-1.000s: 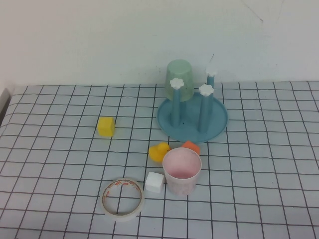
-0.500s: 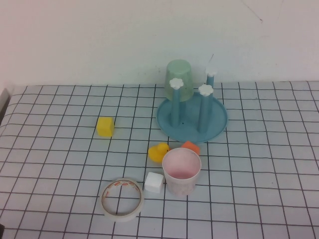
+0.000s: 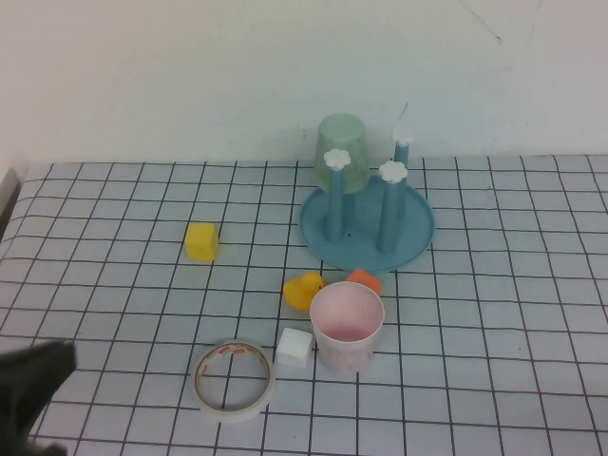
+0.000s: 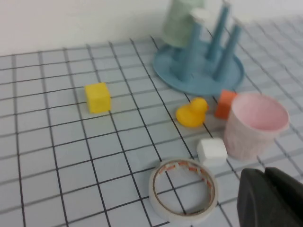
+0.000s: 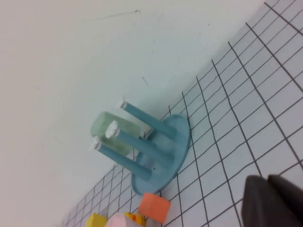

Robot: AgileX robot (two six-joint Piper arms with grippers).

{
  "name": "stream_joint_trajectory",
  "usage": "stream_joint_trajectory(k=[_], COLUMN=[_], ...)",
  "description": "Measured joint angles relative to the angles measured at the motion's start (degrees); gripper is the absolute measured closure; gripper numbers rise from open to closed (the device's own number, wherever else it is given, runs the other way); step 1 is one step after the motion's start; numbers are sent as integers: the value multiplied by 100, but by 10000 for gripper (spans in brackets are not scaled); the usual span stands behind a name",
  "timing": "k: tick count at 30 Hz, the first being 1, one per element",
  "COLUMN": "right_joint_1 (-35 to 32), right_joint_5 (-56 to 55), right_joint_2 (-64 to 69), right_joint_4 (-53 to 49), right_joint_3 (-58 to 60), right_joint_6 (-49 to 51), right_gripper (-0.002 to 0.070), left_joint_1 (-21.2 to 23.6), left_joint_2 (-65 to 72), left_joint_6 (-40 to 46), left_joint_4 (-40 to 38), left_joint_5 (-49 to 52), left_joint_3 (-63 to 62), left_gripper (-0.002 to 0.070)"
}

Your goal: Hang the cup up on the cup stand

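The pale pink cup stands upright, mouth up, on the checked table in front of the cup stand, a round blue tray with white-capped pegs. A light green cup hangs upside down on a rear peg. My left gripper is at the table's near left corner, well left of the pink cup. In the left wrist view the left gripper is shut and empty, high above the table. My right gripper is shut and empty over bare table, apart from the stand; it does not show in the high view.
A tape roll lies between my left gripper and the cup. A white cube touches the cup's left side. A yellow duck and an orange block sit between cup and stand. A yellow cube lies further left.
My left gripper has come into the high view at the near left corner. The cup, the stand and the small objects have not moved.
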Motion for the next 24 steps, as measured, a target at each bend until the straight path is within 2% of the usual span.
stream_joint_trajectory(k=[5, 10, 12, 15, 20, 24], right_joint_1=[0, 0, 0, 0, 0, 0], right_joint_5=[131, 337, 388, 460, 548, 627], right_joint_2=[0, 0, 0, 0, 0, 0], right_joint_4=[50, 73, 73, 73, 73, 174], right_joint_3=[0, 0, 0, 0, 0, 0], right_joint_6=[-216, -394, -444, -444, -622, -728], right_gripper=[678, 678, 678, 678, 678, 678], left_joint_1=[0, -27, -152, -541, -1509, -2217], left_joint_2=[1502, 2776, 3188, 3767, 4603, 5162], left_joint_6=[873, 960, 740, 122, -982, -1503], left_joint_4=[380, 999, 1392, 2361, 3988, 4581], left_joint_5=[879, 1482, 1632, 1890, 2519, 2897], left_joint_3=[-1324, -2555, -2971, -3556, -4292, -4891], left_gripper=[677, 677, 677, 677, 677, 677])
